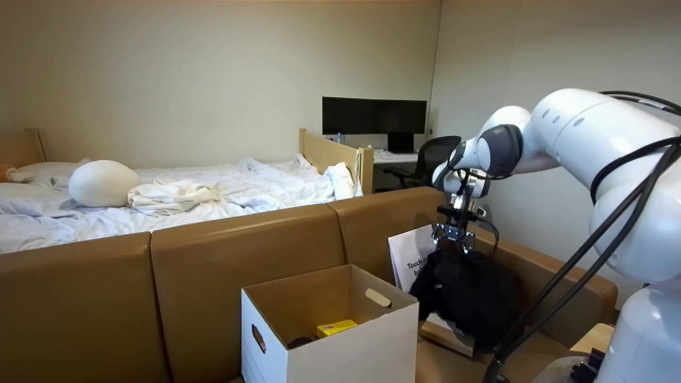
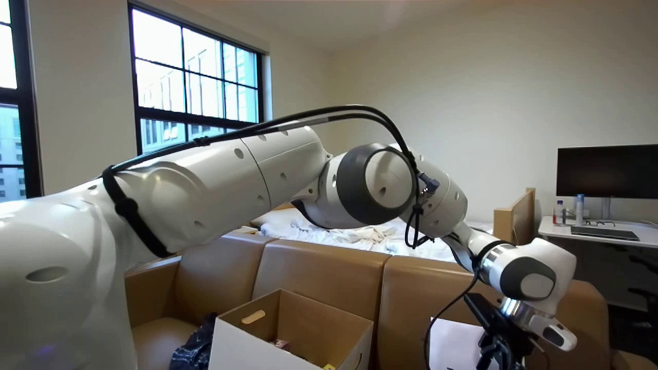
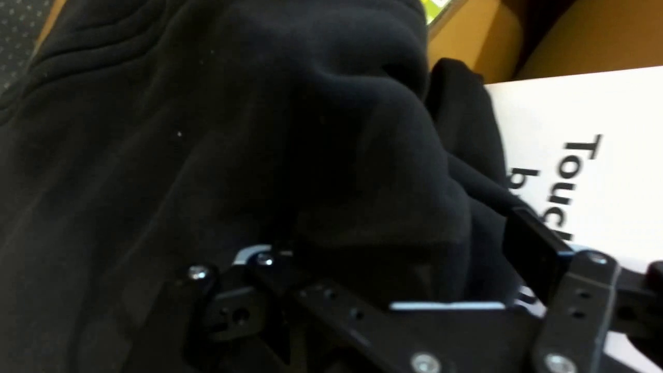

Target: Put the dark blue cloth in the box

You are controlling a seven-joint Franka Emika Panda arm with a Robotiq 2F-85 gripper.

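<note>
One box point(image 1: 354, 351) noted: white outside, brown within, upright, its top uncovered, in front of the sofa point(image 1: 239, 260). Two slots, point(image 1: 258, 339) and point(image 1: 378, 298), are cut in opposite walls.

Contents as seen: one yellow packet point(image 1: 336, 328) and one dark item point(image 1: 301, 341), kind not determinable. In an exterior view one reddish item point(image 2: 280, 344) also shows inside; whether it is the dark item again cannot be told.

One cloth point(image 1: 471, 298), almost black, lies outside the box, heaped on the sofa beneath the claw point(image 1: 452, 243) and overlapping one flat package point(image 1: 448, 340). Contact between cloth and box cannot be confirmed.

The claw's jaws stand spread wide, holding nothing. In the wrist view one finger is over the cloth, the other at its edge next to the sign point(image 1: 412, 250); whether either touches the fabric cannot be told.

Other counts: one sign, lettered "Touch", tilted against the sofa back; one dark blue patterned item point(image 2: 193, 347), just beside the box, on the side away from the claw; one bed point(image 1: 327, 151) behind the sofa, bearing one round white item point(image 1: 104, 183); one counter point(image 2: 558, 230) carrying two bottles, point(image 2: 559, 212) and point(image 2: 579, 210).
</note>
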